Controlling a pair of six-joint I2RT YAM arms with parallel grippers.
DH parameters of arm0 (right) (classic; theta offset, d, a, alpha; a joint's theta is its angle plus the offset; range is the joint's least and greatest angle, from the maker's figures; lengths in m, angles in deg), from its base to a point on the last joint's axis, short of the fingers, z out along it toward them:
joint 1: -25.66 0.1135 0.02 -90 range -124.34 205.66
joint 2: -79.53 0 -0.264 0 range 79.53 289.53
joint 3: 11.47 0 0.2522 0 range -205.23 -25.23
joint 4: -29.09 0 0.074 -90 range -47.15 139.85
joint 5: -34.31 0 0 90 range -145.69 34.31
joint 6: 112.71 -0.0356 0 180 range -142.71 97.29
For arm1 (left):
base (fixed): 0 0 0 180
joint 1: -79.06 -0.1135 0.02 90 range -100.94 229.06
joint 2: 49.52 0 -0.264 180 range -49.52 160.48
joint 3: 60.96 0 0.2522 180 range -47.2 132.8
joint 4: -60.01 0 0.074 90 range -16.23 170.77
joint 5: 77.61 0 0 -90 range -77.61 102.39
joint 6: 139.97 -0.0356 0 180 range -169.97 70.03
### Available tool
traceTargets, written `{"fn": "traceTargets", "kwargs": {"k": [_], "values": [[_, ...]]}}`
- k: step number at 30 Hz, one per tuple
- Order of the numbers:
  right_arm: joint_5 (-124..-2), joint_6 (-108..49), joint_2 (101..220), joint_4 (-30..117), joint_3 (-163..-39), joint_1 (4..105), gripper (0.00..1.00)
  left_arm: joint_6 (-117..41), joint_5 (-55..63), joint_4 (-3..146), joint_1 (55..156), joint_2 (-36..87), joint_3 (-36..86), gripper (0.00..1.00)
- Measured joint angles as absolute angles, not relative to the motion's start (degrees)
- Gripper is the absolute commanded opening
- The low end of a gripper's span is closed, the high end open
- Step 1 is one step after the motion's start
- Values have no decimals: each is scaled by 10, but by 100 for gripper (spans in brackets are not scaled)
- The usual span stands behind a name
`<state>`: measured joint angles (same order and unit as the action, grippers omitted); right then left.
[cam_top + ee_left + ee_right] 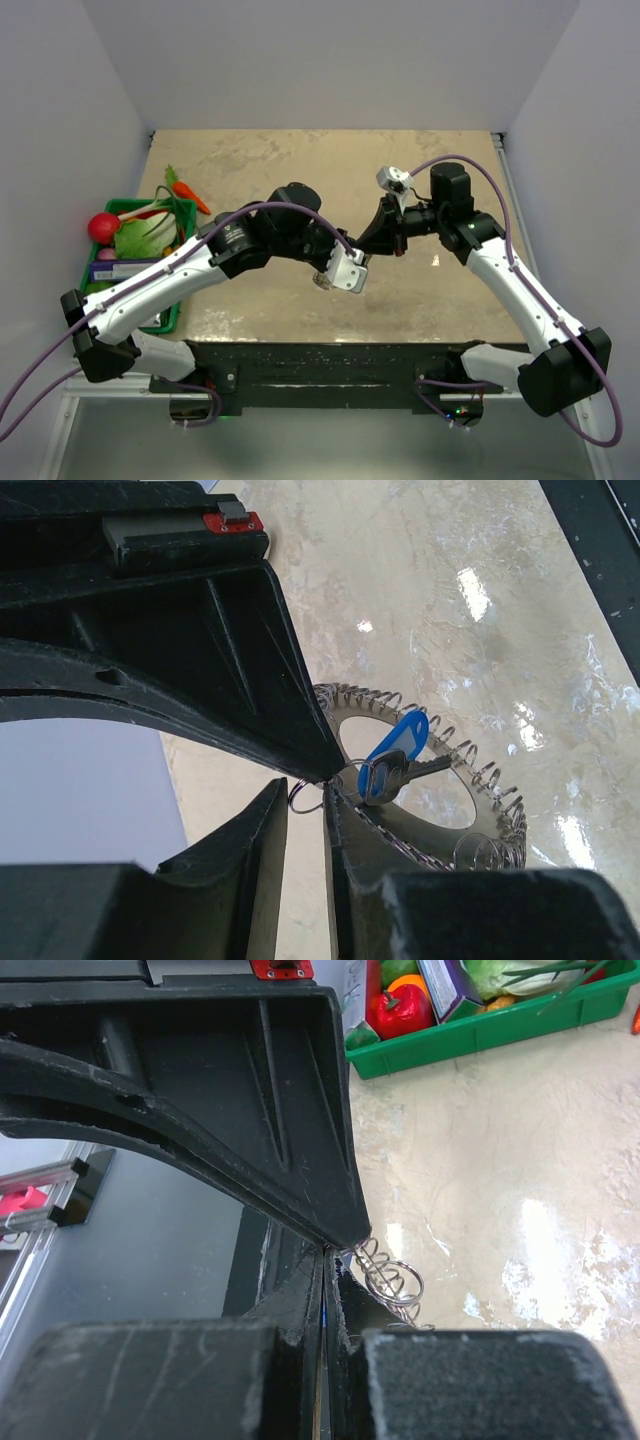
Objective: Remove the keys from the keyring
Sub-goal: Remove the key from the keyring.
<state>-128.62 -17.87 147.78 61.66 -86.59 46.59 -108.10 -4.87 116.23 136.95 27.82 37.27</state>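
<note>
Right hand clamps the keyring, the key hanging just beyond the barely parted left hand.

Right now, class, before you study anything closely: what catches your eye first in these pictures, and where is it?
The blue-headed key stands out against the grey coiled keyring, just beyond the left pincer. The right pincer is clamped shut on that coil. A green tray of bright vegetables sits at the far left of the overhead view.
</note>
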Motion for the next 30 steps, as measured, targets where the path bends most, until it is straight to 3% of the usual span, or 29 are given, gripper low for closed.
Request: {"fn": "traceTargets", "kwargs": {"k": [4, 6, 13, 16, 25, 29, 30], "values": [[-1286, -179, 1478, 617, -866, 466, 0, -1081, -47, 1160, 1370, 284, 373, 29], [-1286, -181, 1478, 617, -866, 466, 0, -1081, -47, 1158, 1370, 285, 373, 22], [-1286, -184, 1476, 616, -866, 466, 0, -1081, -40, 1155, 1370, 285, 373, 12], [-1286, -186, 1475, 616, -866, 466, 0, -1081, -38, 1154, 1370, 285, 373, 0], [-1287, -186, 1475, 620, -866, 465, 0, -1078, -38, 1154, 1371, 285, 373, 0], [-1277, -154, 1477, 667, -881, 465, 35, -1065, -41, 1142, 1371, 285, 364, 0], [-1273, -139, 1478, 691, -892, 465, 38, -1060, -42, 1136, 1369, 285, 359, 0]]}}
